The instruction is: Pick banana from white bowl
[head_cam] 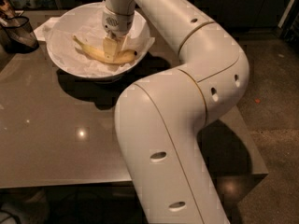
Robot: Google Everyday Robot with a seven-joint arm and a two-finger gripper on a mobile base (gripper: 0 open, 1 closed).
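Observation:
The banana [91, 52] is pale yellow and lies across the middle of the white bowl [60, 28], on crumpled white paper. Its dark tip points right, toward the bowl's near right wall. My gripper [112, 49] reaches straight down into the bowl and sits on the banana's middle, hiding that part of it. The banana's left half and right end show on either side of the gripper. The bowl stands at the far left of the grey table [56, 134].
A dark glass container [18, 31] stands at the table's far left, beside the bowl. A white napkin [44, 26] lies between them. My arm's large white links [177, 125] cover the table's right half. The floor [275, 115] lies to the right.

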